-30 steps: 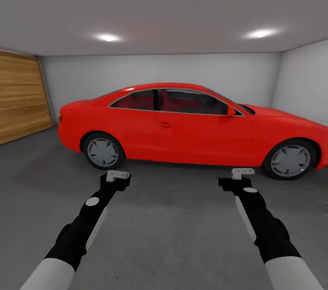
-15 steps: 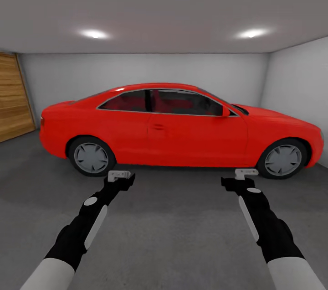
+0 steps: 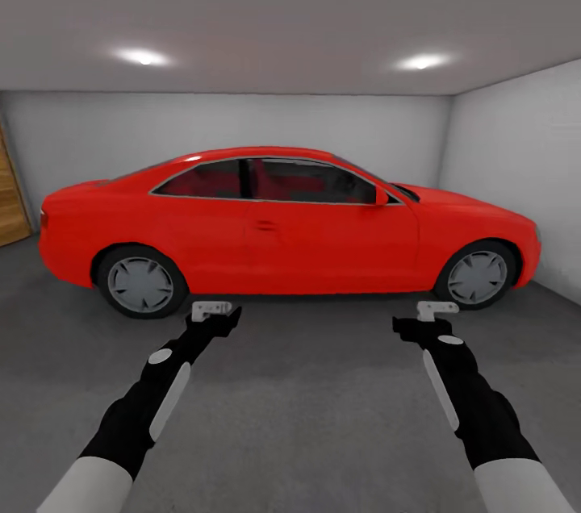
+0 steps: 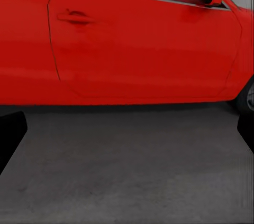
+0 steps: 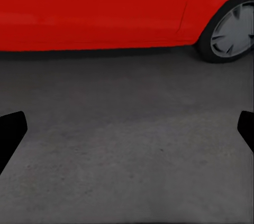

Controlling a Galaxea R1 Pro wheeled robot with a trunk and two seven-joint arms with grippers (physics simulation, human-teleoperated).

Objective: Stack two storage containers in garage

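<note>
I am in the garage, on its grey concrete floor (image 3: 307, 408). The two storage containers are out of view. My left gripper (image 3: 211, 310) is held out low ahead of me, open and empty, its dark fingers (image 4: 10, 135) spread wide over bare concrete. My right gripper (image 3: 436, 308) is held out the same way, also open with nothing between its fingers (image 5: 10, 131). Both point towards the side of the red car (image 3: 282, 231).
The red car stands side-on across the room, a short way beyond both grippers, its front wheel (image 3: 476, 276) to the right. A white wall (image 3: 516, 166) closes the right side. A strip of wooden panel door (image 3: 10, 202) shows at the far left.
The whole view has swung to the right: the car and the wooden door slid left in the picture and more of the right wall shows. Both arms keep their pose.
</note>
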